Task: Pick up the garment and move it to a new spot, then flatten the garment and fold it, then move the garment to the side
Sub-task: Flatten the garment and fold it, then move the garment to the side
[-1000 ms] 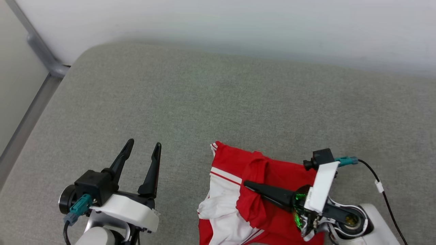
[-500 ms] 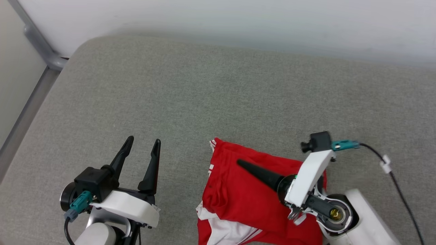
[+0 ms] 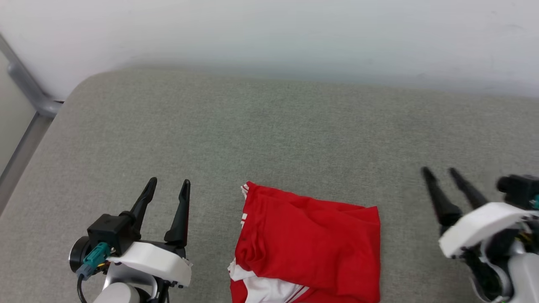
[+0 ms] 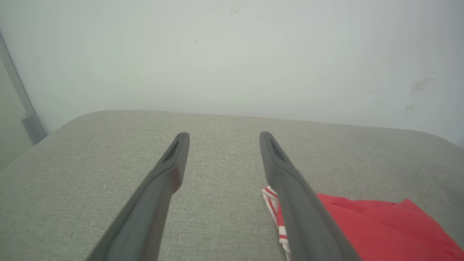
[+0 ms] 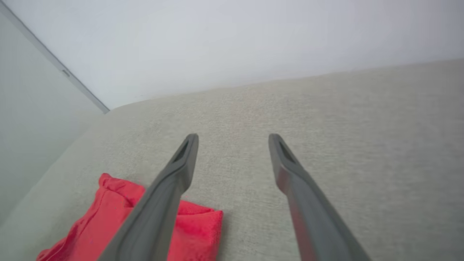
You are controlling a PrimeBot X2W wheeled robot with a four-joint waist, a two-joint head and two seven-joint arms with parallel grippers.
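The red garment (image 3: pixel 311 240) lies folded into a rough rectangle on the grey cushion, near the front edge, with white sleeve and striped trim showing at its lower left. My left gripper (image 3: pixel 167 187) stands open to its left, apart from it. To the right of the garment my right gripper (image 3: pixel 440 171) is open too, clear of the cloth. The left wrist view shows the garment (image 4: pixel 366 226) at lower right behind one finger, with the left gripper (image 4: pixel 222 135) empty. In the right wrist view the garment (image 5: pixel 108 214) lies at lower left and the right gripper (image 5: pixel 232 137) holds nothing.
The grey cushion (image 3: pixel 269 134) stretches wide behind the garment up to a pale wall (image 3: pixel 269 29). A grey metal rail (image 3: pixel 25 84) runs along the left side beyond the cushion's rounded corner.
My right gripper has let go of the garment, lifted off and swung out to the right, now open. The red layer has been laid over flat. The camera has shifted a little.
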